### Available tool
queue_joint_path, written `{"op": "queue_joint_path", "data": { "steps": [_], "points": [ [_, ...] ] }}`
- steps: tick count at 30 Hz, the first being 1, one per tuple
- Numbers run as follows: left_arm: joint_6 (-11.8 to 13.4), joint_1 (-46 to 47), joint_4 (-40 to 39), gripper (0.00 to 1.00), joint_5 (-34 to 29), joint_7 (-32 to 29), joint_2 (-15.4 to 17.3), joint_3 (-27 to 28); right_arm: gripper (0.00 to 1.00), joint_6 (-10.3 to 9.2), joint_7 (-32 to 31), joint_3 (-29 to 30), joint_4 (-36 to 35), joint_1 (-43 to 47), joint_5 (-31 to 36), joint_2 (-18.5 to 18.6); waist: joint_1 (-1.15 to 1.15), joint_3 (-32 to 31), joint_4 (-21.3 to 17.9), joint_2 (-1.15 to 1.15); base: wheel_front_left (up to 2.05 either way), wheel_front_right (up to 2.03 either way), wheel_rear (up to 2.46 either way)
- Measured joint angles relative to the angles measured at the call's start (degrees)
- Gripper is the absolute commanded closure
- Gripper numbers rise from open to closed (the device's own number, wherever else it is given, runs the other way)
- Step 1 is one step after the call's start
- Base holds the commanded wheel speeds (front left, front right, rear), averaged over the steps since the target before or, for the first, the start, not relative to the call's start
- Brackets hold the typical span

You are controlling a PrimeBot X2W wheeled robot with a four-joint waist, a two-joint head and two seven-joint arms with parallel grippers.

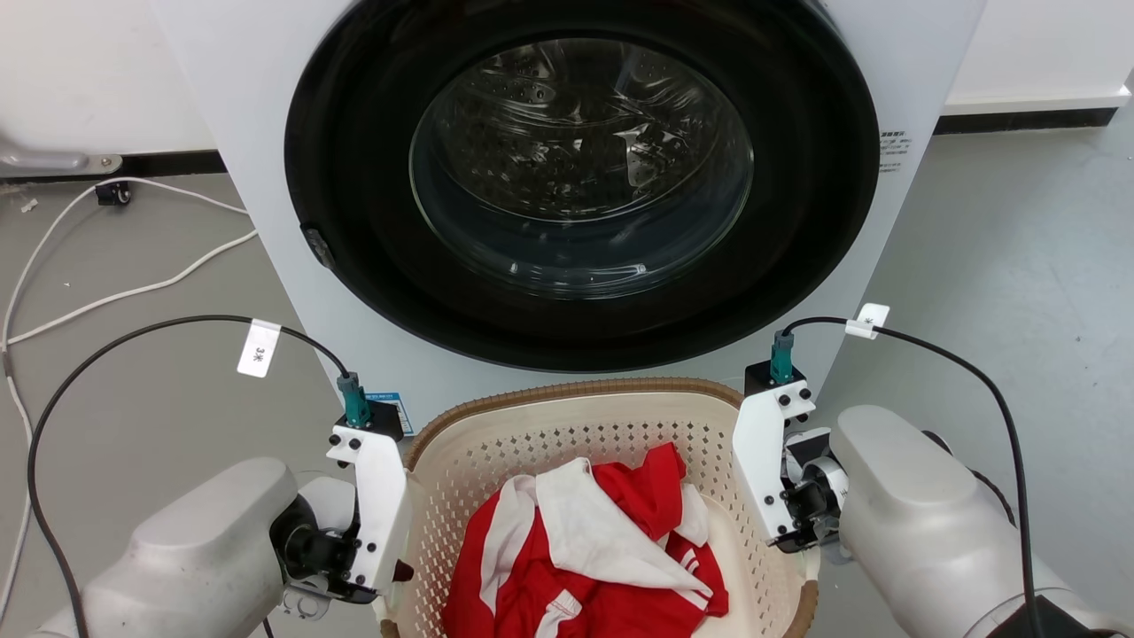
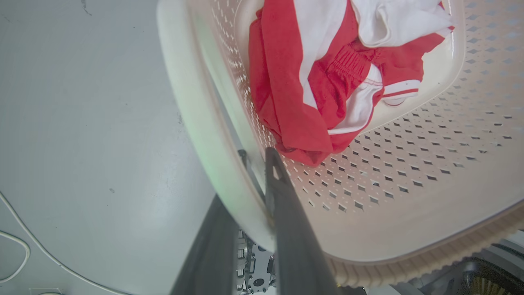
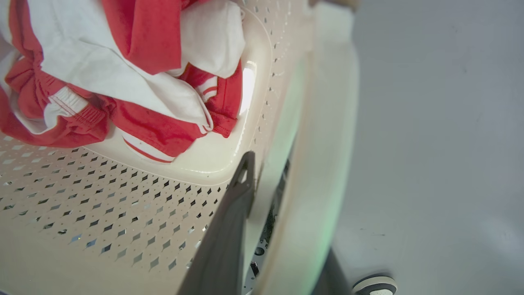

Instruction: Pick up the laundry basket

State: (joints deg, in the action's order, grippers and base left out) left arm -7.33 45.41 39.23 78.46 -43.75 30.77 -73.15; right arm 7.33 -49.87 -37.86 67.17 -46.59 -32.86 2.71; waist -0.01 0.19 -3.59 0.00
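Laundry basket point(image 1: 567, 390): cream-white perforated plastic, rounded-rectangular, with a brown woven-look rim. It stands directly before the front-loading washing machine point(image 1: 895, 80), below its round black-framed door point(image 1: 354, 221), with the far rim near the machine's front panel. It is narrower than the machine; whether its base rests on the floor cannot be told. Contents: red and white garments point(image 1: 602, 567), crumpled in a heap on the basket's bottom, a white piece lying over the red. Left gripper point(image 2: 257, 162): at the basket's left side, one dark finger point(image 2: 286, 213) inside against the perforated wall, the other outside beneath the white left side handle point(image 2: 184, 106); jaws drawn in on wall and handle, pinching the basket's side. Right gripper point(image 3: 264, 172): at the basket's right side in mirrored pose, one finger point(image 3: 229, 229) lying along the inner wall, the other outside under the right side handle point(image 3: 323, 123); jaws likewise pinching the basket's side. Washing machine: white cabinet, glass porthole with the metal drum point(image 1: 576, 151) visible through it, small blue sticker point(image 1: 390, 409) low on the front panel. Floor point(image 1: 1019, 266): smooth grey. White cable point(image 1: 133, 290): loose on the floor left of the machine. Black cables point(image 1: 151, 326): one arching from each wrist, each carrying a white tag point(image 1: 259, 347).
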Motion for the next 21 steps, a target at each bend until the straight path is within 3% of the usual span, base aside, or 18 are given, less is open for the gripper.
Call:
{"op": "queue_joint_path", "data": {
  "steps": [21],
  "points": [
    [0.0, 0.8, 0.7, 1.0, 0.1, -1.3, -0.2, 0.0, 1.0, 0.0, 0.4, -1.7, 1.3, -0.7, -2.3, -0.1, 0.01, 0.7, -0.2, 0.0, 0.0, 0.0, 0.0]
  ]
}}
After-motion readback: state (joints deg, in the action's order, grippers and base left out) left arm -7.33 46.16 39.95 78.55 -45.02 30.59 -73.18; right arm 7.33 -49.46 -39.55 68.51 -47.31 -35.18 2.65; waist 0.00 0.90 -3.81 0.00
